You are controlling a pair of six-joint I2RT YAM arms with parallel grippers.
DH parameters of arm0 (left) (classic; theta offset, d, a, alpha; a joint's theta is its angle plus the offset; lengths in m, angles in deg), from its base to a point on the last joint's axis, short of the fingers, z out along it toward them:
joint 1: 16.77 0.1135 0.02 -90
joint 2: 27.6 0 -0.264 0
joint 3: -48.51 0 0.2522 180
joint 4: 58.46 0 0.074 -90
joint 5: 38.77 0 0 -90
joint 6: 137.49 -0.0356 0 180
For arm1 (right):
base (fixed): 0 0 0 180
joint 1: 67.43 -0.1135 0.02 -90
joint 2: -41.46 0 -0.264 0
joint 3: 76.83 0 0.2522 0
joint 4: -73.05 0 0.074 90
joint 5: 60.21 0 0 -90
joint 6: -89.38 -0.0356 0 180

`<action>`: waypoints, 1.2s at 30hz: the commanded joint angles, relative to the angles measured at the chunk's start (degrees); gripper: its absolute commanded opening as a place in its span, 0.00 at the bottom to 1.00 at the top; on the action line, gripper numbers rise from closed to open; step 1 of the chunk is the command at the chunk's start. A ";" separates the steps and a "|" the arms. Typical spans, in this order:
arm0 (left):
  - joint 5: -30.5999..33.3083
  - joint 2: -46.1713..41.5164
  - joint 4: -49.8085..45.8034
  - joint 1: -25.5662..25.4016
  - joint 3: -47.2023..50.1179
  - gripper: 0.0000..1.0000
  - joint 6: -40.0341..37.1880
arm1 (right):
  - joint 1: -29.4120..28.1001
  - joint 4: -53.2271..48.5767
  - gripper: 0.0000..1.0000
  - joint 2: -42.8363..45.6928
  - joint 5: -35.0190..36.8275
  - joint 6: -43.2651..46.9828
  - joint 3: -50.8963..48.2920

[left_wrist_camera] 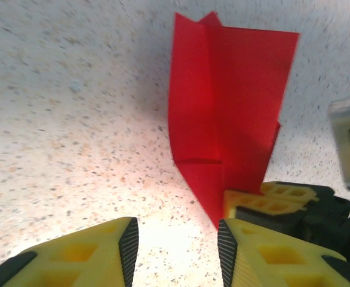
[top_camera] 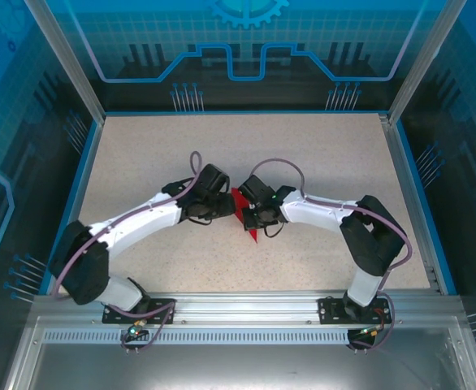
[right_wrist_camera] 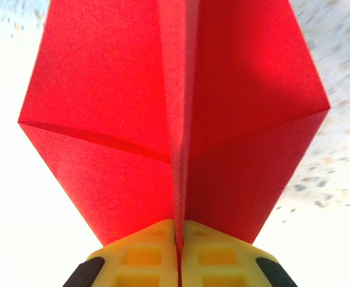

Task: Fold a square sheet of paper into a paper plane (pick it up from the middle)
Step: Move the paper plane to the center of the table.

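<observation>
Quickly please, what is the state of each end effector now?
Left end effector: open, holding nothing.
Right end effector: closed on the folded red paper.

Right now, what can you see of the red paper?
The red paper is thin, matte, bright red and unmarked. It is partly folded: a centre crease with slanting flaps on both sides, narrowing to a point. The right gripper is shut on that crease near the point. The left gripper is open beside it, not touching.
</observation>
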 commanded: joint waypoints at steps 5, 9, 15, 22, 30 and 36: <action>3.10 -5.14 0.72 5.18 7.21 0.44 3.77 | 1.52 -10.61 0.07 -6.83 5.49 -0.96 8.68; 2.81 -6.32 0.96 6.16 8.74 0.44 3.79 | 1.71 -11.83 0.08 -10.09 5.23 -0.69 11.92; 2.20 -6.08 1.75 6.80 9.78 0.43 3.70 | 1.91 -12.86 0.10 -13.65 4.90 -2.22 13.67; 1.34 -5.35 2.56 7.05 10.10 0.43 3.44 | 2.58 -11.28 0.12 -15.95 3.05 -4.72 11.43; -0.05 -3.95 3.43 7.09 9.96 0.43 3.47 | 3.16 -8.98 0.17 -16.78 1.83 -6.53 8.74; -1.02 -3.31 4.03 7.07 9.94 0.43 3.79 | 3.33 -9.40 0.17 -13.29 1.80 -6.41 9.70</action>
